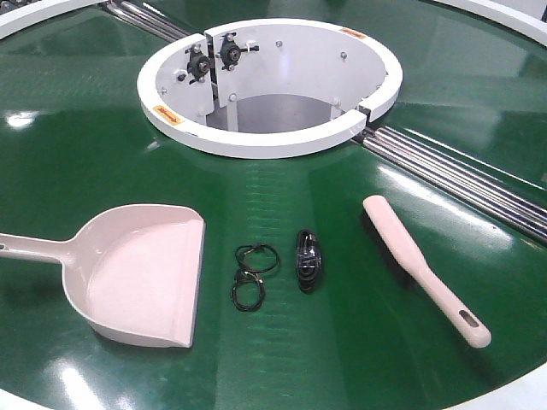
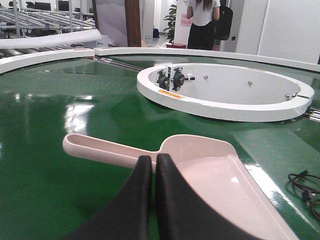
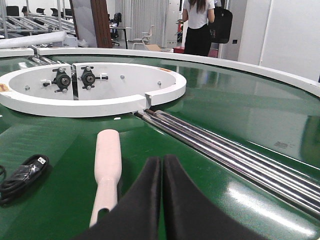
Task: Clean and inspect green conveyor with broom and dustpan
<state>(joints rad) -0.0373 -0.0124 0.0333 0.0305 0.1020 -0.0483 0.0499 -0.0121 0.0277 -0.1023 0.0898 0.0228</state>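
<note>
- Front view: conveyor is glossy dark green with faint ribbing and glare patches; steel rods cross it toward 3 o'clock.
- White ring at 12 o'clock.
- Dustpan at 8 o'clock, pale pink-beige, lying flat, mouth toward 3, handle toward 9.
- Broom at 4 o'clock, same colour, slim, slotted handle end pointing to 5.
- Between them: black wire loops and a coiled cable, apart from both tools.
- Left gripper: fingers pressed together, nothing held, just short of the dustpan.
- Right gripper: fingers together, empty, beside the broom handle.
</note>
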